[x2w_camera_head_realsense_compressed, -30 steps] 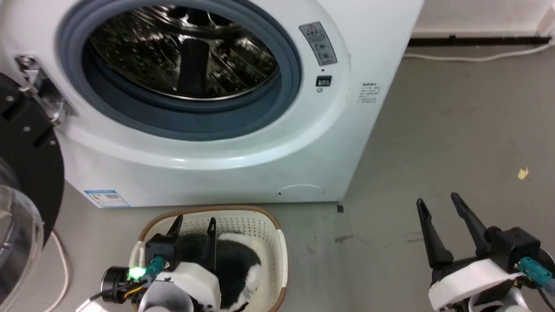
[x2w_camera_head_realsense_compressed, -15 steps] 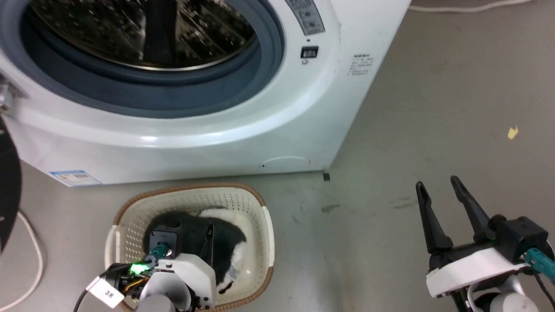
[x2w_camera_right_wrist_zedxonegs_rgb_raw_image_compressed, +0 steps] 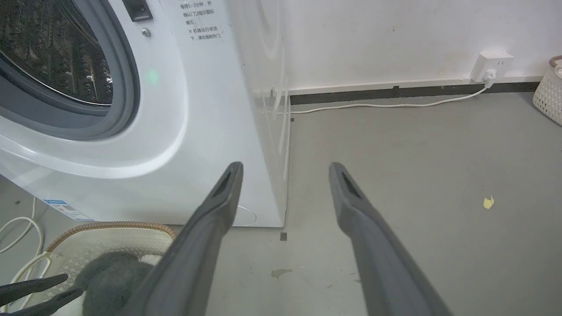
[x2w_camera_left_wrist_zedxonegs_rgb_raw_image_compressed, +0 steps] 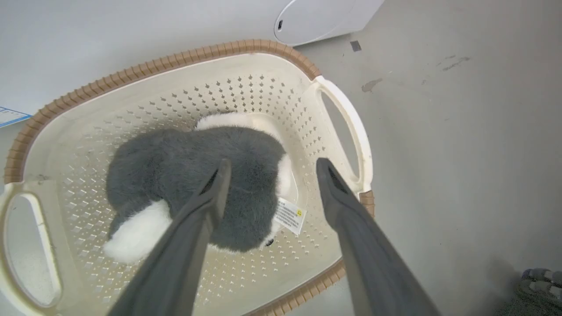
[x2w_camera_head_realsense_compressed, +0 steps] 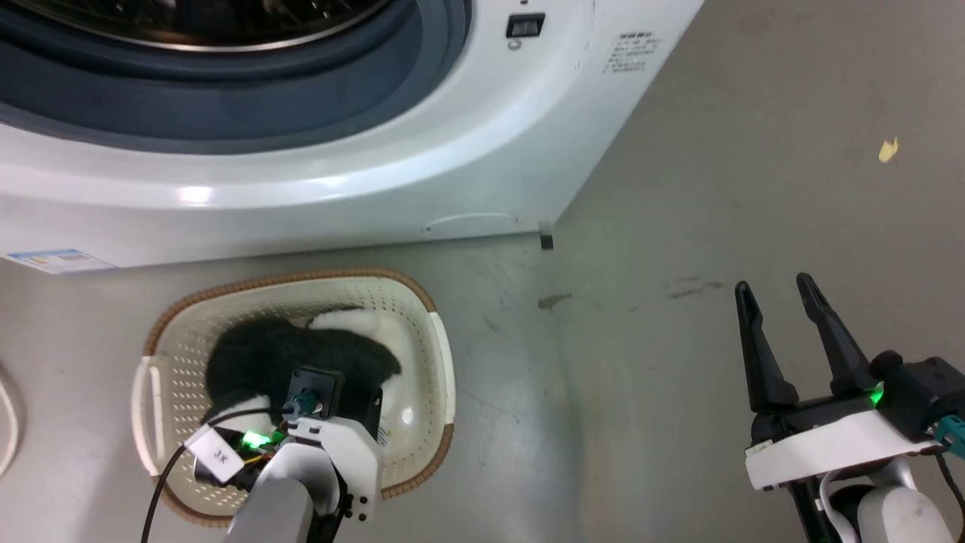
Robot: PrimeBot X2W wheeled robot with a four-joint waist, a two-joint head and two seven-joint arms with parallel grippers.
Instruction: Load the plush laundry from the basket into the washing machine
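Observation:
The plush laundry [x2w_camera_head_realsense_compressed: 283, 351], dark fur with white patches and a small tag [x2w_camera_left_wrist_zedxonegs_rgb_raw_image_compressed: 289, 215], lies in the cream basket [x2w_camera_head_realsense_compressed: 301, 278] with the brown rim, on the floor before the washing machine [x2w_camera_head_realsense_compressed: 377, 181]. My left gripper [x2w_camera_left_wrist_zedxonegs_rgb_raw_image_compressed: 273, 162] is open and points down into the basket [x2w_camera_left_wrist_zedxonegs_rgb_raw_image_compressed: 175, 59]. One finger is over the plush [x2w_camera_left_wrist_zedxonegs_rgb_raw_image_compressed: 197, 171] and the other is beside the plush, near the basket's right handle. My right gripper [x2w_camera_head_realsense_compressed: 774, 283] stands open and empty over bare floor to the right. The washer's drum opening [x2w_camera_right_wrist_zedxonegs_rgb_raw_image_compressed: 52, 57] shows open.
A yellow scrap [x2w_camera_head_realsense_compressed: 888, 149] lies on the grey floor at the right. A white cable [x2w_camera_right_wrist_zedxonegs_rgb_raw_image_compressed: 386, 105] runs along the wall to a socket [x2w_camera_right_wrist_zedxonegs_rgb_raw_image_compressed: 494, 61], with another white basket [x2w_camera_right_wrist_zedxonegs_rgb_raw_image_compressed: 549, 96] at the far right. A loop of cable [x2w_camera_right_wrist_zedxonegs_rgb_raw_image_compressed: 17, 232] lies left of the basket.
The head camera has tilted down, so the washer has slid up the picture. My left gripper has tipped downward over the plush in the basket. The right gripper has barely moved.

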